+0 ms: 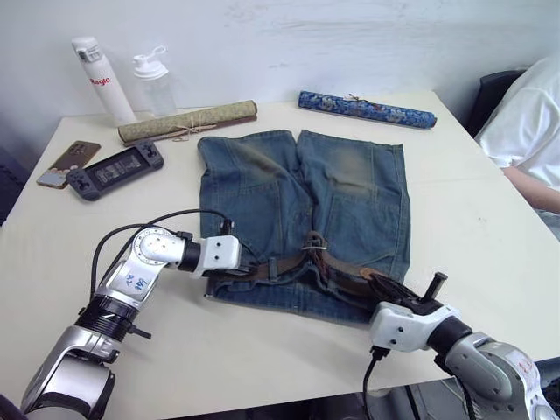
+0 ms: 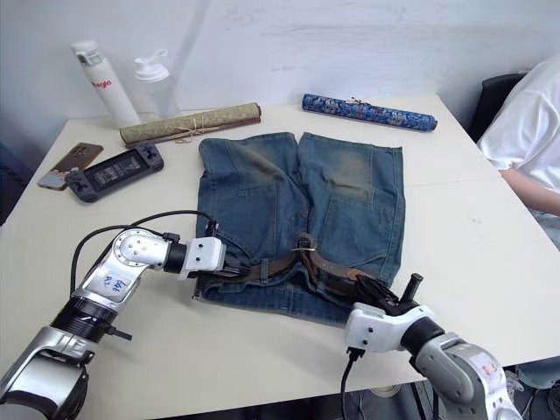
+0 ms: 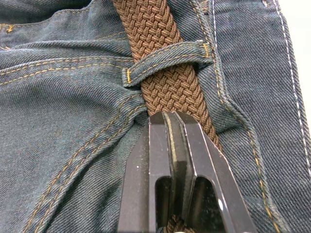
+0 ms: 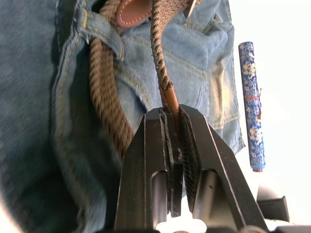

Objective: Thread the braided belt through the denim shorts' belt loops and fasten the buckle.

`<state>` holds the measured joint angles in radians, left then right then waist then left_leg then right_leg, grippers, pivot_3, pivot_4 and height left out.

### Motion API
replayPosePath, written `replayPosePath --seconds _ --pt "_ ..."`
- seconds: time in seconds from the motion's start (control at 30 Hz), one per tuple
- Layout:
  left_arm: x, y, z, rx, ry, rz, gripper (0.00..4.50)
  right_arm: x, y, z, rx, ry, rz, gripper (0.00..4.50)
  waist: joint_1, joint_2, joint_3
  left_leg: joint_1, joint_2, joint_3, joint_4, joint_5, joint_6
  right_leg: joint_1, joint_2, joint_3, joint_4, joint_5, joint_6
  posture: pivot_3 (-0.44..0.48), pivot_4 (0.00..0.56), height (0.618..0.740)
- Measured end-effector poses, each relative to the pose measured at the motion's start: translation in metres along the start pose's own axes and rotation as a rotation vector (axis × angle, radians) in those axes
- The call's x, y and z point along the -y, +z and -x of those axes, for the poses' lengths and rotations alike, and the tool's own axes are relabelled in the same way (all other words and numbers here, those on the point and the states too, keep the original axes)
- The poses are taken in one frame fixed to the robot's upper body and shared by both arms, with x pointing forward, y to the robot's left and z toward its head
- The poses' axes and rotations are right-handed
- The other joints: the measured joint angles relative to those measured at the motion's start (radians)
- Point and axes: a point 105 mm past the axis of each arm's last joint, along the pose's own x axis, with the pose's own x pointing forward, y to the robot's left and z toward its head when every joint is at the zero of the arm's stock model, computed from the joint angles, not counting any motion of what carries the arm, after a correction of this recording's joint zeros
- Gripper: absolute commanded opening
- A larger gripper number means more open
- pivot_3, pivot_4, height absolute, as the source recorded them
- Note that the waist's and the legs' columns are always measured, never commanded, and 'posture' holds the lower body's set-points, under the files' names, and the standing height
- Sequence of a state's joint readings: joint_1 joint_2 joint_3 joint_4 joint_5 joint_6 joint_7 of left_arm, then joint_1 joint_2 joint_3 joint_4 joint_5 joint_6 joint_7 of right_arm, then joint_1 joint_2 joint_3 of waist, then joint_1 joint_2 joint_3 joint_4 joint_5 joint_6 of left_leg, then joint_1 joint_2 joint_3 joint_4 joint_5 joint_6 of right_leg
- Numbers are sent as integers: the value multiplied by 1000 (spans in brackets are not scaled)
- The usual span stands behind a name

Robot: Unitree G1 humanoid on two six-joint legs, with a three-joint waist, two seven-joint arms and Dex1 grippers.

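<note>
Shorts (image 1: 302, 219) lay flat on worktop (image 1: 455, 227), waistband toward robot. Belt (image 3: 165, 63) ran along waistband under two visible loops (image 3: 165, 57). Left end effector (image 3: 171, 119) clamped on belt, likely anchoring it. Right end effector (image 4: 171, 116) clamped on belt's leather tip, probably for buckle (image 1: 315, 244) fastening. Counted: one belt, one shorts, two bottles (image 1: 103, 80), two rolled mats (image 1: 187, 121).

1. The braided belt (image 3: 165, 73) passes under a belt loop (image 3: 165, 58), which hides that stretch of weave.
2. The left end effector (image 3: 170, 121) covers the belt beneath its closed fingers.
3. The belt's leather tip (image 4: 170, 99) disappears between the right end effector's (image 4: 172, 116) fingers.
4. The buckle (image 1: 315, 245) is too small to read; its prong is perhaps engaged.
5. The person (image 1: 529, 122) is cut off by the picture's edge.
</note>
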<state>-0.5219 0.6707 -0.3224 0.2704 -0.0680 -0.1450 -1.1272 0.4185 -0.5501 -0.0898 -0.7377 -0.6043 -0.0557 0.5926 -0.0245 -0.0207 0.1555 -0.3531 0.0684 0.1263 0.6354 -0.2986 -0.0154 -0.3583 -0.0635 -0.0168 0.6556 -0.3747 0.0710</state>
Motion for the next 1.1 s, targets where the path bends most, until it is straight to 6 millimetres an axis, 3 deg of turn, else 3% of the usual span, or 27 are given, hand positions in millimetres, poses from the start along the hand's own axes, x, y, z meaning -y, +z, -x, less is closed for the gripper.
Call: replayPosePath --seconds 0.07,0.23,0.57,0.87,1.1 --pt "1 0 -1 4 -2 -3 16 -1 -11 16 -33 18 30 0 2 1 -1 1 -2 0 -2 -1 1 1 -1 0 -1 0 0 0 150 737" --pt "1 -1 -2 3 -1 0 16 3 -23 33 -55 26 87 0 1 1 -5 2 -2 0 -3 -1 1 2 -1 0 -2 0 0 0 150 737" --pt "2 -2 -10 7 5 -16 16 15 -73 72 -177 14 135 0 17 1 -5 1 -2 0 -4 -1 2 2 -3 1 -4 0 0 0 150 737" --pt "2 -2 -11 6 2 -23 16 18 -75 72 -162 -4 139 0 20 2 -6 2 -2 0 -5 -1 2 2 -4 1 -4 0 0 0 150 737" --pt "0 -7 0 -25 17 -20 16 10 -56 45 -104 -10 88 0 10 5 -7 1 -1 0 -7 -1 2 2 -4 0 -3 -1 -1 0 150 737"
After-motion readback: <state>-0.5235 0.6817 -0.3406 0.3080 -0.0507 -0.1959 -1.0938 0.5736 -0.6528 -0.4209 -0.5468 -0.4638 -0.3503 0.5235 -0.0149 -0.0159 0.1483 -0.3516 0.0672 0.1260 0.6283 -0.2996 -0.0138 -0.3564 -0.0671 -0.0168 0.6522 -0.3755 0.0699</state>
